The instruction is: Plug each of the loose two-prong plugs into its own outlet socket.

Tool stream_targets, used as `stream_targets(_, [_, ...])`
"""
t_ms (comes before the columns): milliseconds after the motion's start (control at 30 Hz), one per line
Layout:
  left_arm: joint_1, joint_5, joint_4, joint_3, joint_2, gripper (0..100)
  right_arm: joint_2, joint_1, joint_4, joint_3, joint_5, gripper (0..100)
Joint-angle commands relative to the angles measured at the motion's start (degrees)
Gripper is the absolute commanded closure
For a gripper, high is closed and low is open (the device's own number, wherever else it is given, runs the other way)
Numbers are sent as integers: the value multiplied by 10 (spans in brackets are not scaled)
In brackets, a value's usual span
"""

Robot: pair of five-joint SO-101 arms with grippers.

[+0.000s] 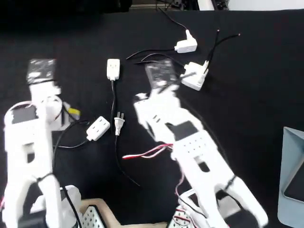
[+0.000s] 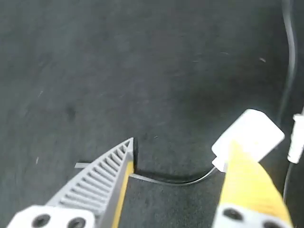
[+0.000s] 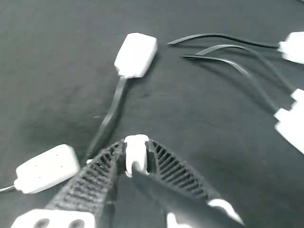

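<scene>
As you read outward from the near edge of the table (image 1: 251, 85), note two arms in the high view. The right arm (image 1: 199, 152) leans in a long diagonal toward a loose plug (image 1: 118, 123). The left arm (image 1: 26, 142) stands steeply, well apart from that plug, on its opposite side.

The right gripper (image 3: 136, 145) has its dark ribbed fingers (image 3: 175, 171) set against both sides of one plug's white body, with no gap visible. The left gripper (image 2: 181, 145) is spread wide and holds nothing. A thin black lead (image 2: 175, 180) crosses the table between its grey finger (image 2: 102, 180) and its yellow finger (image 2: 247, 185).

Count two loose plugs: one held in the right gripper, the other on the table, its two prongs pointing away from the arm bases.

Count two white outlet blocks:
- The near outlet block (image 1: 98, 128) lies just beside the plug on the table, toward the left arm, at the tip of the yellow finger.
- The far outlet block (image 1: 113, 69) lies beyond that plug, roughly in line with its prongs and well apart from it.

Count two more white bodies beyond the plugs, off toward the right arm's side: the nearer white unit (image 1: 194, 77) and the farther white unit (image 1: 186, 46). Each carries black leads. You cannot tell whether these are mated pairs.
</scene>
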Motion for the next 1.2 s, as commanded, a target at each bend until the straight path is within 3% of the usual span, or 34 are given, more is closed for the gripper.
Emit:
stream_targets(0, [-44,45,-10,58,-91,702,44,-57,2,-64,16,985])
stream_targets(300, [-89,107,-45,118,-120,701,202,-152,1,-151,47,986])
stream_targets(1167, [-99,108,-55,136,-120,701,349,-164,-23,-235,67,986])
